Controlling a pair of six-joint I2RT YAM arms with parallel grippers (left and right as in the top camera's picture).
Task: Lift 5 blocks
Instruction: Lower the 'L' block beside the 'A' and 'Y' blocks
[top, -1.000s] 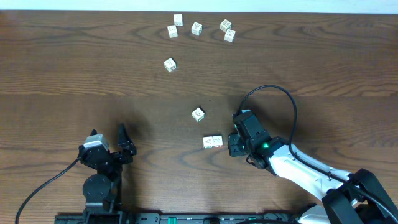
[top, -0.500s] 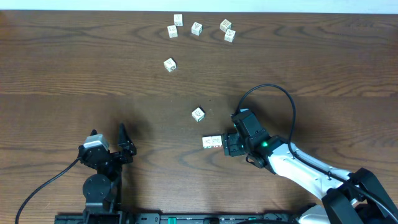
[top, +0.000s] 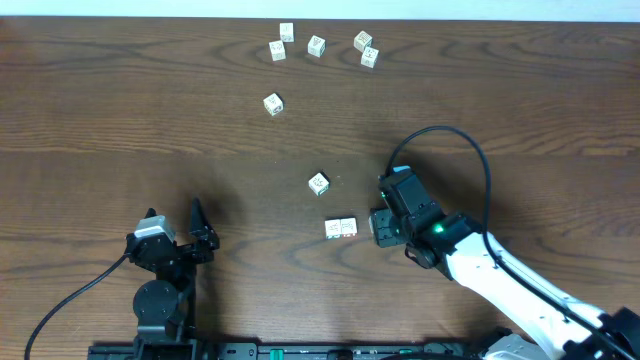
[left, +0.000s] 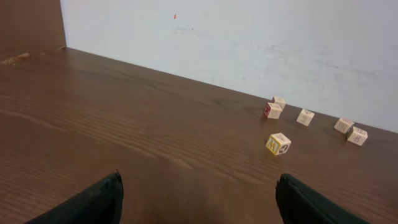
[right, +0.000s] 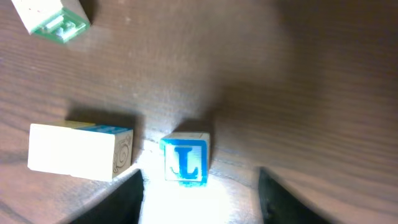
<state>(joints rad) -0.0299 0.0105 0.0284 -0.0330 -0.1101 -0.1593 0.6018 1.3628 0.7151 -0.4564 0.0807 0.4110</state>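
Right gripper (top: 380, 227) hangs low, jaws partly open w/ nothing held, and the blue-faced block (right: 186, 158) lies between its fingers (right: 124, 199), not touching them, so I judge a grasp is in hand; left gripper (left: 199, 182) is wide open & empty. Next move prob. needs a square close on this block, then a straight lift, w/o pushing the pair of blocks (top: 342, 228) just beside. The dark wood table (top: 120, 120) is flat, a white wall (left: 249, 37) behind it.

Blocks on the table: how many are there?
10. Five blocks cluster at the far edge; one sits alone nearer; one mid-table; two touch side by side; a blue-faced one lies at the right claw's tips. The right arm could hide more.
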